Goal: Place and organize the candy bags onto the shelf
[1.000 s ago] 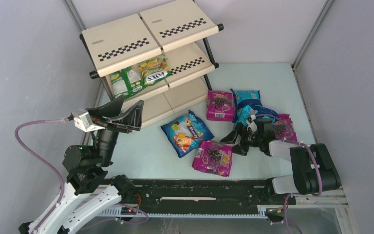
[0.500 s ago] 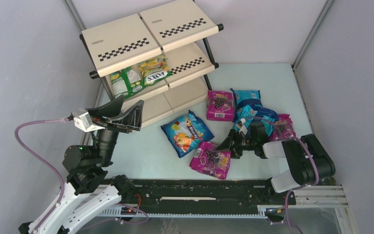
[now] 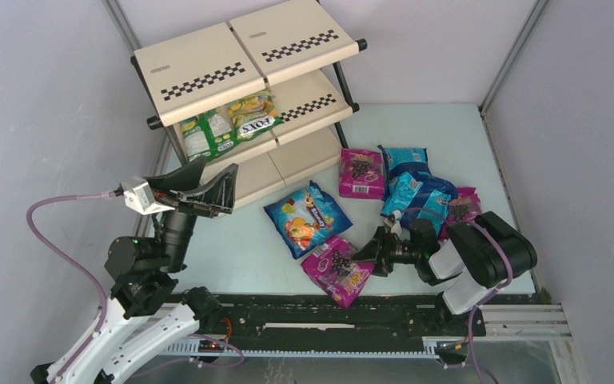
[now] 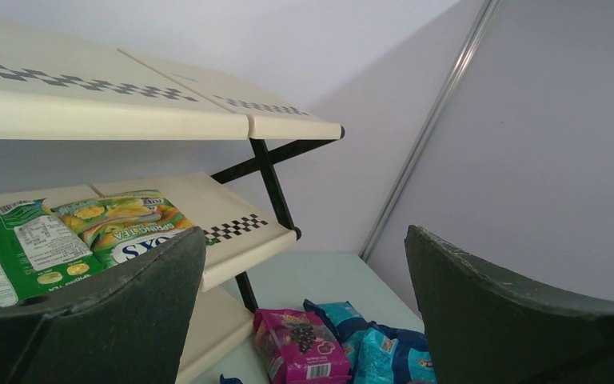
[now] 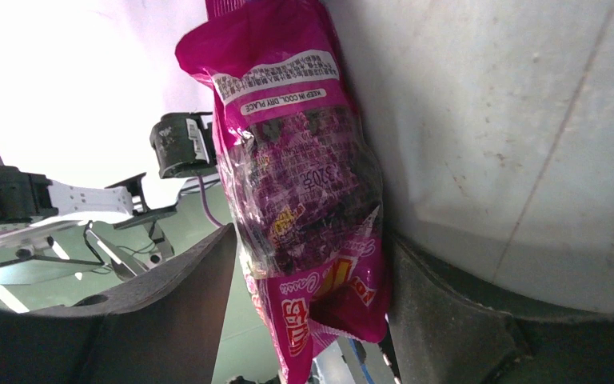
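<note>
Top external view shows the right gripper [image 3: 372, 258] low over the near part of the table [image 3: 456, 132], closing around one magenta bag's end; in the right wrist view this bag sits between the two fingers [image 5: 168, 320], which are still closing on it; whether the bag touches the table, I cannot tell. The left gripper [image 3: 212, 174] hangs raised in front of the shelf [image 3: 248, 56], its jaws spread wide and holding nothing; the left wrist view shows the same wide gap. The green-yellow bags [image 3: 228, 124] lie side by side on the left half of the middle tier. On the table, a blue bag [image 3: 306, 218] with orange fruit lies just beside the one being grasped; further back a second magenta bag [image 3: 360, 172] touches a heap of teal bags [image 3: 412, 180]; a third magenta bag [image 3: 465, 206] lies at the right edge of this heap, near the right arm.
</note>
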